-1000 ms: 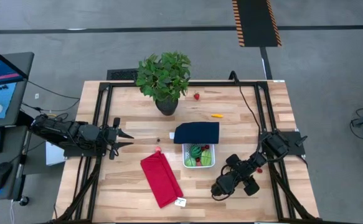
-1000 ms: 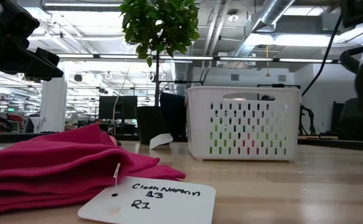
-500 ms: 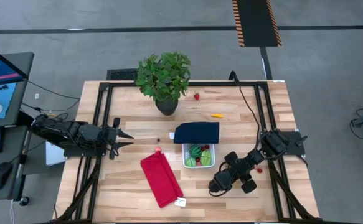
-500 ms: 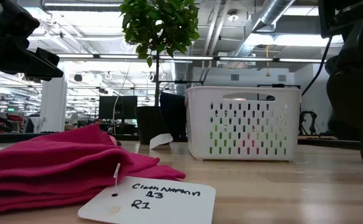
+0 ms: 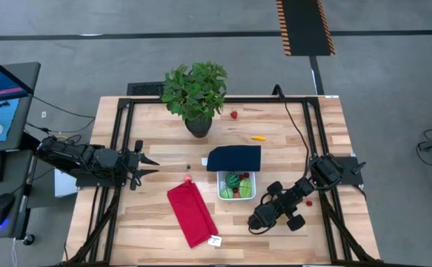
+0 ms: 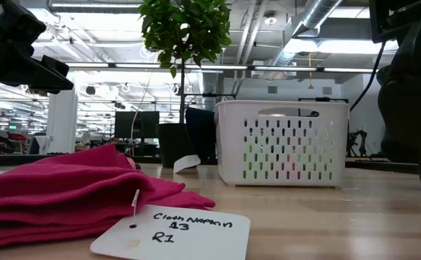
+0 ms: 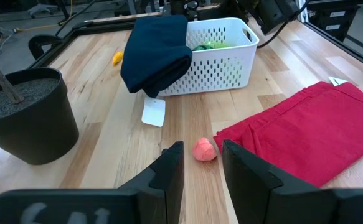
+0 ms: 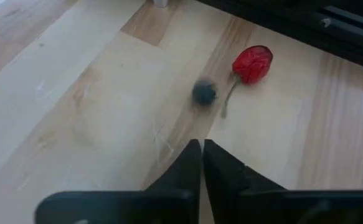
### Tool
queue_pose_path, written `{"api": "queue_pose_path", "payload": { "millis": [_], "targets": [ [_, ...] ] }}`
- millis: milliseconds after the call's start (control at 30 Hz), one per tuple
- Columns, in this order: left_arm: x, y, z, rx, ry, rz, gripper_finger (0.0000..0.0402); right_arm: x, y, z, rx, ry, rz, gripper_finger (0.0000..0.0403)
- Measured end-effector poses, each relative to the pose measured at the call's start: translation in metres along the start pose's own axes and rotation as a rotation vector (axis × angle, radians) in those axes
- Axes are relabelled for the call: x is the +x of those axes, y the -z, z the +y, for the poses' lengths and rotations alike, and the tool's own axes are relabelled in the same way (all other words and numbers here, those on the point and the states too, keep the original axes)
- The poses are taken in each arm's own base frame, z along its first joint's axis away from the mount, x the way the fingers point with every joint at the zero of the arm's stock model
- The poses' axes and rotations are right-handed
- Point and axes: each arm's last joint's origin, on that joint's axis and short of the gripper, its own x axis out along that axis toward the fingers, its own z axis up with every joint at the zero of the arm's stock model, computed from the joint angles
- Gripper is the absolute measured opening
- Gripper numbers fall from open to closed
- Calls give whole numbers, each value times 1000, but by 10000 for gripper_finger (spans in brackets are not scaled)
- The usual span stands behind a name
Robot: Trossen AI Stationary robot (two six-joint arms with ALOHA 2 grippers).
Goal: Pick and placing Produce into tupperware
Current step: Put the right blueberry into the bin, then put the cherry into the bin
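The right gripper (image 8: 201, 163) hung low over the tabletop (image 5: 156, 222) near the front right, its fingers pressed together with nothing between them. Just ahead of its tips lay a small dark berry (image 8: 204, 92) and, beside that, a red piece with a thin stem (image 8: 251, 63), both loose on the wood. The white container (image 5: 237, 185) stood just beside this gripper toward the middle, already holding green, striped and red produce, with the folded navy cloth (image 5: 235, 158) lying against its far edge.

Judging by this, the step in hand was a pick of one of those two small pieces, and the closed fingers had caught neither. To do it well, the fingers would need to open again, move forward until they straddle one piece only, then come right down to the wood before closing, since the berry looks likely to roll.

The left gripper (image 7: 199, 163) waited at the left edge, narrowly open and empty, a pink piece (image 7: 204, 150) just ahead of it beside the red cloth (image 5: 192, 215). An orange piece (image 5: 258, 137) and a red strawberry (image 5: 234, 115) lay farther back.
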Motion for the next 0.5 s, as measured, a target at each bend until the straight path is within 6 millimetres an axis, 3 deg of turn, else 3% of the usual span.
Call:
{"api": "queue_pose_path", "payload": {
  "millis": [300,500],
  "targets": [
    [0,0,0,0,0,0,100,-3,1,-1,-2,6,6,17],
    [0,0,0,0,0,0,100,-5,0,0,5,70,6,101]
  ]
}}
